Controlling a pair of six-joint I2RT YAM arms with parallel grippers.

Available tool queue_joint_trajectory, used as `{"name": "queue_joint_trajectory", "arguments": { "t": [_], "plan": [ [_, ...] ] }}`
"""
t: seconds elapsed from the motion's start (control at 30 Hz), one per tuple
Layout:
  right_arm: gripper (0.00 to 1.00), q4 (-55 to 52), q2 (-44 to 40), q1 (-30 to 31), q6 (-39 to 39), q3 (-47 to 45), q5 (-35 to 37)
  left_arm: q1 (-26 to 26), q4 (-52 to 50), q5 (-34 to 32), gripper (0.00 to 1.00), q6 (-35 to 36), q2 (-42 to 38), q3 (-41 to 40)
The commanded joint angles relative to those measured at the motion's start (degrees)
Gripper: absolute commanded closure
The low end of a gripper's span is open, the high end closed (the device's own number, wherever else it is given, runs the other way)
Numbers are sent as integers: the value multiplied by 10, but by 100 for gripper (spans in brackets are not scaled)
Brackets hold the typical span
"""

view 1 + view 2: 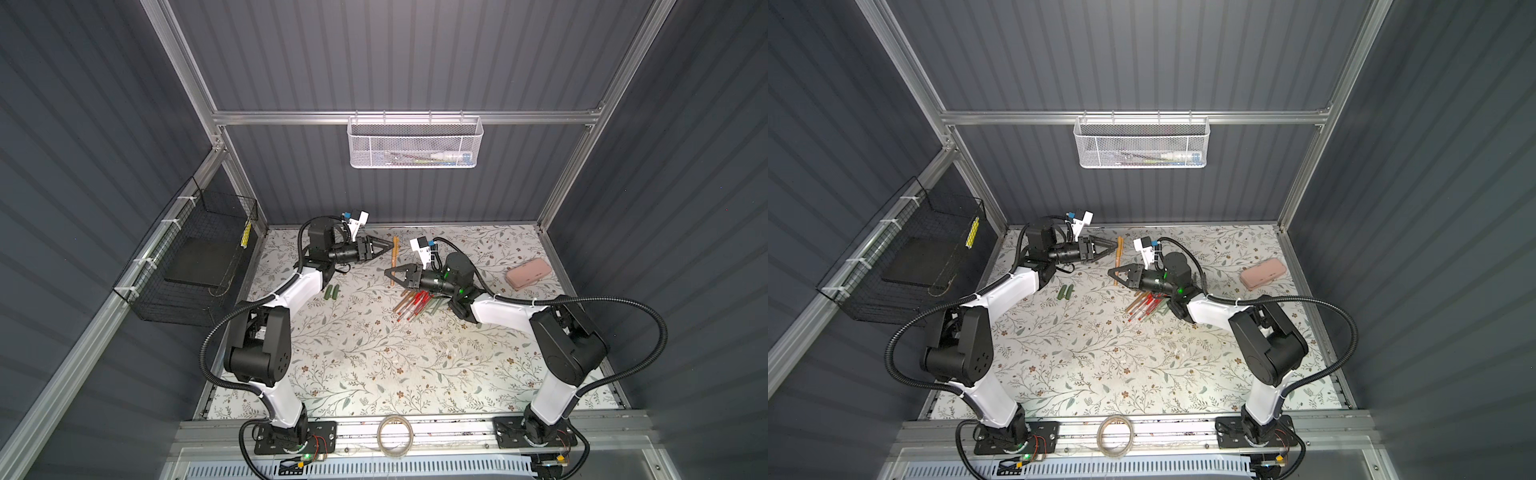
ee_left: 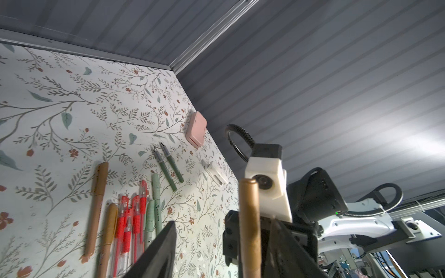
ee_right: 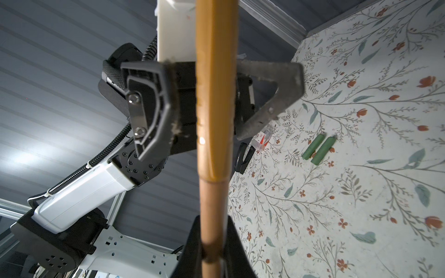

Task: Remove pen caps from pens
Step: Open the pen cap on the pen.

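A golden-brown pen (image 1: 393, 259) (image 3: 212, 204) is held off the table, with my right gripper (image 3: 212, 250) (image 1: 387, 272) shut on its body. Its brighter golden cap (image 3: 215, 96) lies between the fingers of my left gripper (image 2: 221, 252) (image 1: 390, 248), which stands open around it with gaps showing. The capped end (image 2: 249, 216) sits closer to one finger (image 2: 284, 248). Two dark green pen caps (image 1: 332, 292) (image 3: 317, 149) lie loose on the table. A pile of pens (image 1: 415, 305), red, pale green and golden-brown (image 2: 96, 209), lies under the right arm, beside two uncapped dark green pens (image 2: 168, 166).
A pink case (image 1: 528, 273) (image 2: 196, 128) lies at the right of the floral table. A black wire basket (image 1: 195, 266) hangs on the left wall and a white mesh basket (image 1: 415, 141) on the back rail. A tape roll (image 1: 395, 434) sits on the front rail.
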Motion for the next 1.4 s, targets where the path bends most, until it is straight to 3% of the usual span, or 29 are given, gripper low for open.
{"name": "queue_joint_trajectory", "arguments": {
  "t": [0.0,0.47,0.67,0.8,0.9,1.03,1.23,1.37],
  "plan": [
    [99,22,11,2,3,14,-12,-4,55,25,38,-30,-10,-5],
    [100,19,22,8,-3,25,-16,-29,-1,17,51,2,6,13],
    [100,15,22,8,-6,16,-4,-30,-14,10,84,6,6,19],
    [99,10,21,8,-4,15,-4,-30,-28,4,100,14,5,23],
    [84,-14,4,8,-22,6,14,-30,-68,-13,100,37,1,31],
    [58,-137,-43,9,-68,3,73,-30,-152,-62,100,91,-3,50],
    [53,-380,-101,32,-179,51,216,-31,-216,-115,100,133,-4,62],
    [51,-437,-98,44,-196,80,279,-34,-223,-122,100,136,-4,62]
  ]
}}
